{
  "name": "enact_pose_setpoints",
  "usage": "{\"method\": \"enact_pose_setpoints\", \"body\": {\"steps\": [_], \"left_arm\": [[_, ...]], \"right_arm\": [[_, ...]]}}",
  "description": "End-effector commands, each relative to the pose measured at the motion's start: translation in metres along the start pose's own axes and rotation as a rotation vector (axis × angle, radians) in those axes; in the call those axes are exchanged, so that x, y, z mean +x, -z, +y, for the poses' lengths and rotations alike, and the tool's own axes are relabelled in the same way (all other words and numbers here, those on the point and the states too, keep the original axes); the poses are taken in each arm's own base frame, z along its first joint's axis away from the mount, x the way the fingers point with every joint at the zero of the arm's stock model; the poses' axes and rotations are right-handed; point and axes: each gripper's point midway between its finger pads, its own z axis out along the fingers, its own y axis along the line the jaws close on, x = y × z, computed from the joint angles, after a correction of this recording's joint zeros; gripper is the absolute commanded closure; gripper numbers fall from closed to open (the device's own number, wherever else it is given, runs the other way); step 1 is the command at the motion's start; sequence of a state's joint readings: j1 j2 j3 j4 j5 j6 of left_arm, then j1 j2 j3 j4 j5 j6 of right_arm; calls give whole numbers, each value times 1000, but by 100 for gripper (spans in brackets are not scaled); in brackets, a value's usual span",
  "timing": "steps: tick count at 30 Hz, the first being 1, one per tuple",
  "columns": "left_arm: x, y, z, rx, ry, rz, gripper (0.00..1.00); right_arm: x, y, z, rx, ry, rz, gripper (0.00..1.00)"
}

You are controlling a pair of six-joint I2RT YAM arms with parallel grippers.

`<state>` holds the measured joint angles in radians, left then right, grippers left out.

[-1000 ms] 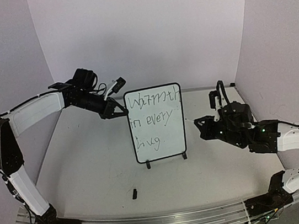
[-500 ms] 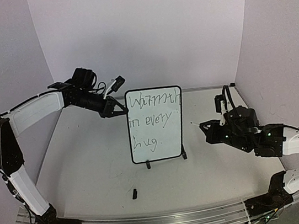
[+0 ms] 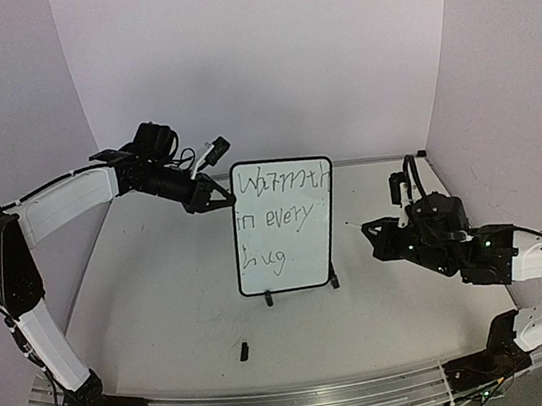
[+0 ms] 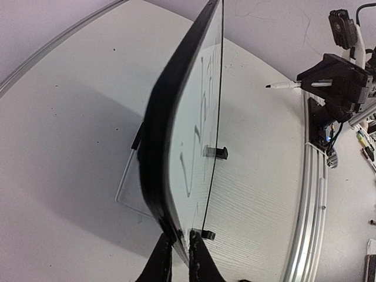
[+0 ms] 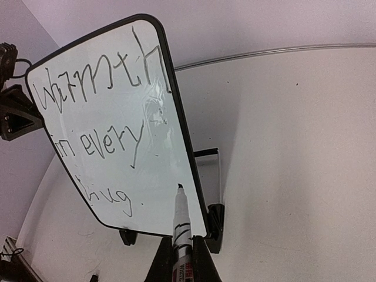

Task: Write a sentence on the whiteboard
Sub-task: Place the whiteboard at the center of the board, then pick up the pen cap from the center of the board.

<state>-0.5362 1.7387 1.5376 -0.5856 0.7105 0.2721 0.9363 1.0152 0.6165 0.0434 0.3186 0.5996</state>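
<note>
The whiteboard (image 3: 284, 226) stands upright on its two black feet mid-table, tilted a little. The sentence (image 3: 275, 218) runs in three dark handwritten lines, "Warmth in every hug" (image 5: 97, 138). My left gripper (image 3: 218, 198) pinches the board's upper left edge; in the left wrist view its fingers (image 4: 179, 238) sit on either side of the black frame (image 4: 170, 117). My right gripper (image 3: 371, 229) hangs right of the board and apart from it. It is shut on a white marker (image 5: 181, 218) whose uncapped tip points at the board's lower right corner without touching it.
A small black marker cap (image 3: 243, 349) lies on the table in front of the board. Purple walls close in the table at the back and both sides. A metal rail (image 3: 279, 404) runs along the near edge.
My right gripper has drawn back from the board, to the right and nearer, with the marker. The board's top has shifted slightly right in the left gripper's hold.
</note>
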Motion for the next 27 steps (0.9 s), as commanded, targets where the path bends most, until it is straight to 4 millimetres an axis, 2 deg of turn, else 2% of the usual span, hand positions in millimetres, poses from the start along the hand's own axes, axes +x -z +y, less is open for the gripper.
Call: {"method": "enact_pose_setpoints", "body": {"steps": [1,9,21,24,27], "left_arm": [[4,-2,-2,0,-10,16,85],[1,3,-5,-11,-26,9,65],[1,2,-5,-8,-27,5,48],[-4,4,-6,-5,-18,-12,44],[-18,11,-9,-11,-4,-60,38]], "right_arm": [[-6,3,-3,11,-19,-28,100],[-7,3,-3,11,-22,-33,100],[-8,4,-2,5,-24,-35,100],[-8,4,-2,3,-22,-36,100],[-11,4,1,-6,-6,-36,100]]}}
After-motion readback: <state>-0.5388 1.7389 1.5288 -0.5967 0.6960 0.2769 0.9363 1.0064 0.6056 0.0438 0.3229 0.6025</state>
